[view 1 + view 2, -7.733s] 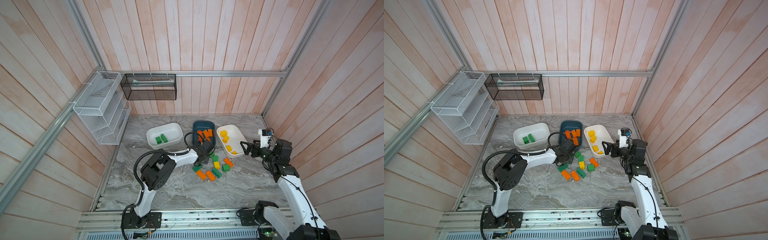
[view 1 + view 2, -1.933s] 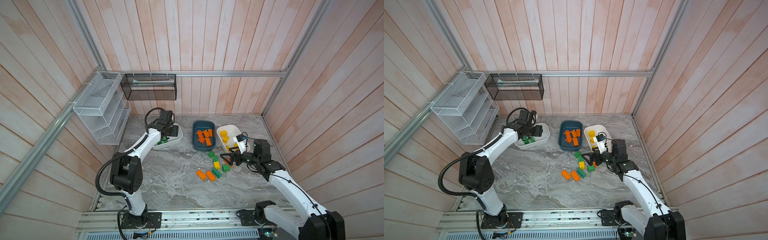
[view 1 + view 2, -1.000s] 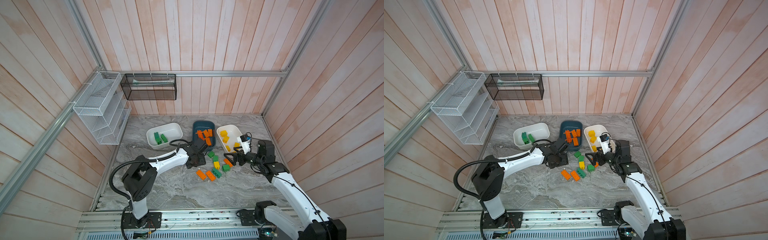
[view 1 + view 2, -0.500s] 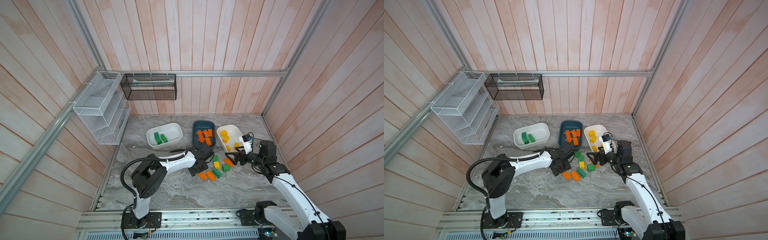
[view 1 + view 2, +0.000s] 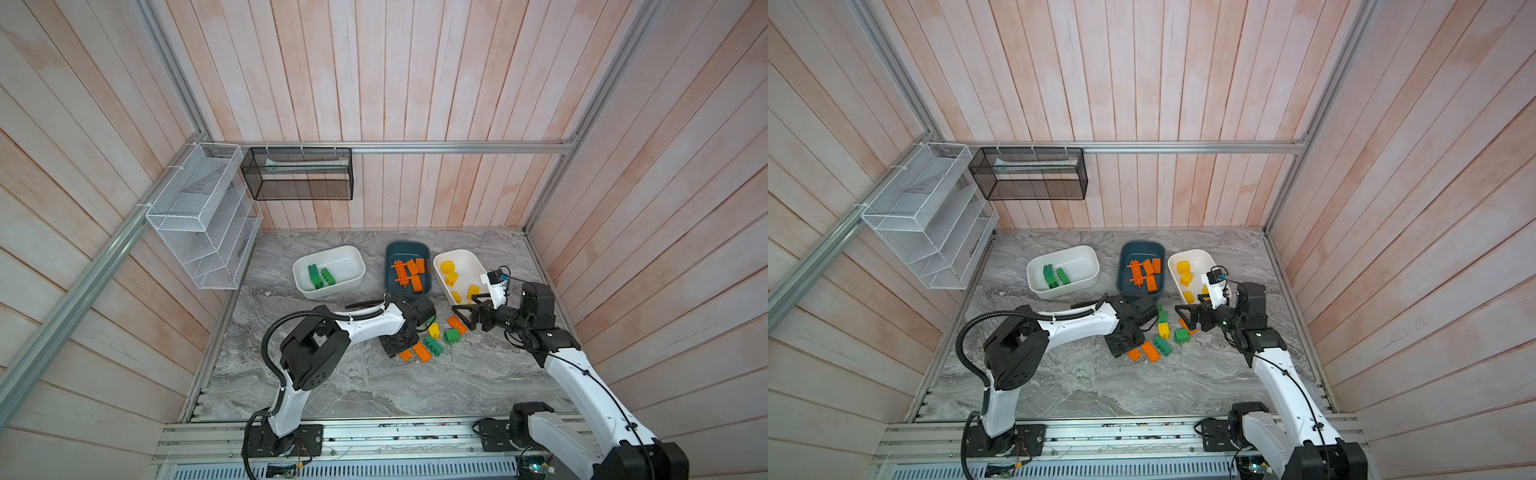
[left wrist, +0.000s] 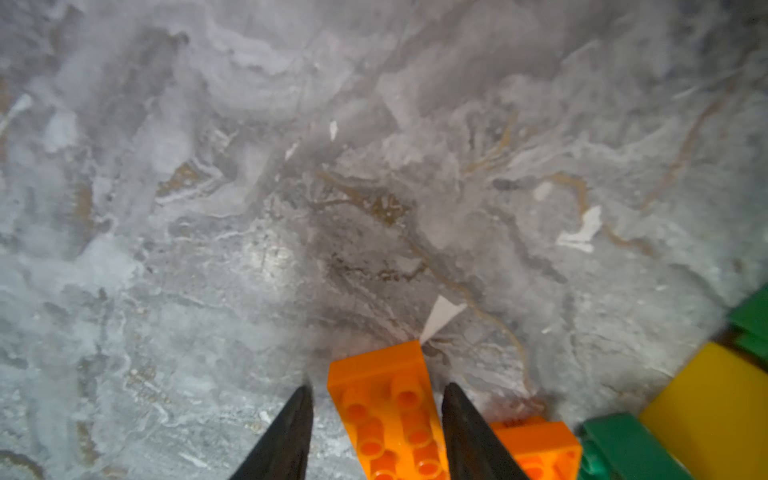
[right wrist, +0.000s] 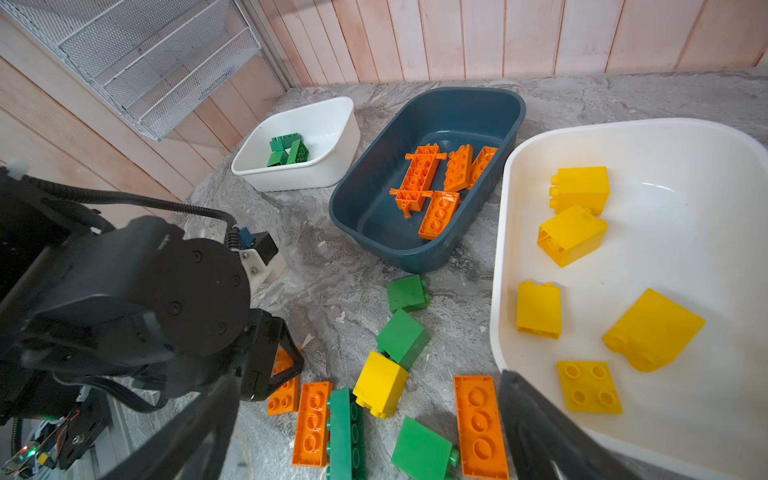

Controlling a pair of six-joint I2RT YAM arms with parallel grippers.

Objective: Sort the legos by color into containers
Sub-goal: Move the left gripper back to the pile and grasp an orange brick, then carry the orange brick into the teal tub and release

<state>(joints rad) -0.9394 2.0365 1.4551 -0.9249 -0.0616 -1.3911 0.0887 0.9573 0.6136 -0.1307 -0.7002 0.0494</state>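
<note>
Nearby, orange brick (image 6: 536, 448) beside green brick (image 6: 623, 451)

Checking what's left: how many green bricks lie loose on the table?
4. Two square ones sit nearest the blue tub; a long one and another square one lie nearer the right claw. The left arm may hide more.

Left wrist view: orange brick (image 6: 386, 411), one end cut off by frame edge; green brick (image 6: 752, 324) and yellow brick (image 6: 715, 407), blurred, partly cropped.
Right wrist view: nearer white tub (image 7: 623, 123), one side cropped.
</note>
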